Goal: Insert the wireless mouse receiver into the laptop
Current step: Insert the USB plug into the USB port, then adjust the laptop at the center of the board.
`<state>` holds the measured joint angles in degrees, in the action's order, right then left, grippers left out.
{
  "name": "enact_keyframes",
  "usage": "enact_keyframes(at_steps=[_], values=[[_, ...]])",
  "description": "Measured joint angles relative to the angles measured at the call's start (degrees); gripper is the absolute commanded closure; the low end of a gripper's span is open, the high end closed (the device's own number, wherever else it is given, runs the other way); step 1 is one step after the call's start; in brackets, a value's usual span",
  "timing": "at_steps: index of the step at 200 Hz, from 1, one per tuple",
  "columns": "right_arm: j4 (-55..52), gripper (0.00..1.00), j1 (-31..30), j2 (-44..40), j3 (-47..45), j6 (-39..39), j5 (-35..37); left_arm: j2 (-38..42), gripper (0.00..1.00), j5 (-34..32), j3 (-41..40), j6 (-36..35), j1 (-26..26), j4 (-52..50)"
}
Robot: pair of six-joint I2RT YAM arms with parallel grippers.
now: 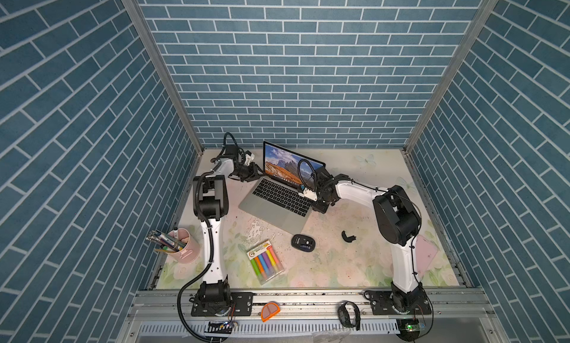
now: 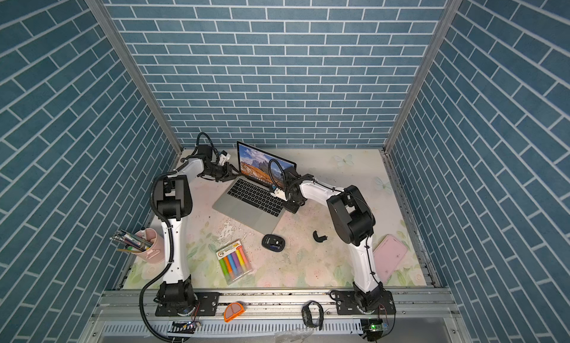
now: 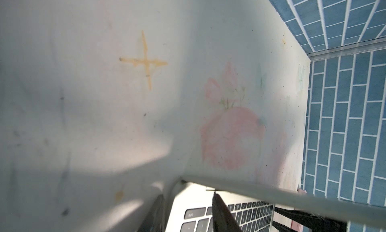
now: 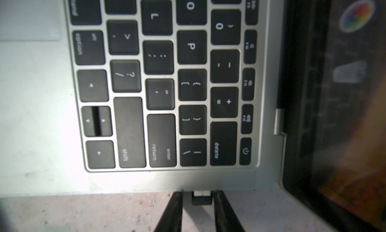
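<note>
Both top views: your laptop sat open at centre-far, turned at an angle, screen on the far side. Your right gripper hung at its right edge, towards the hinge end. Your left gripper was at the far-left corner by the hinge. The receiver was too small and too covered to find here. The mouse, the curved black cover piece and the highlighter pack lay nearer than the laptop, well apart from both tools. Left wrist view: the left gripper straddled the laptop's corner, one finger over the keys and one outside the edge; you could not tell whether it pinched. Right wrist view: the wireless mouse receiver sat against the laptop's side edge, level with the return and delete keys, its long axis pointing straight into that edge and a sliver of metal plug showing. The right gripper's jaws stood apart on either side of it, one finger close against it and the other leaving a clear gap. Judgement: the receiver looked seated or nearly so. Your right arm was the nearer, and nothing blocked a last push along that axis.
</note>
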<state>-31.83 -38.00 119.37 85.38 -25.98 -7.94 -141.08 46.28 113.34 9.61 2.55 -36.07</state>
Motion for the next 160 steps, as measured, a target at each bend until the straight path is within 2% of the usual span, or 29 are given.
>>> enact_keyframes(at_steps=[23,58,117,160], values=[[2.0,0.7,0.3,-1.5,-2.2,1.6,-0.3,1.4,0.51,-0.6,-1.5,0.0,0.2,-1.0],[3.4,0.7,1.0,-4.4,-5.2,4.6,-0.4,3.6,0.49,-2.7,-3.8,0.2,0.5,-3.1],[4.0,0.76,2.4,-6.1,-8.2,8.9,-0.3,7.6,0.51,-6.1,-9.3,1.5,2.7,-3.1],[6.1,0.87,2.4,-5.4,-8.5,11.4,-2.9,11.0,0.54,-8.4,-14.5,2.3,4.8,-2.7]])
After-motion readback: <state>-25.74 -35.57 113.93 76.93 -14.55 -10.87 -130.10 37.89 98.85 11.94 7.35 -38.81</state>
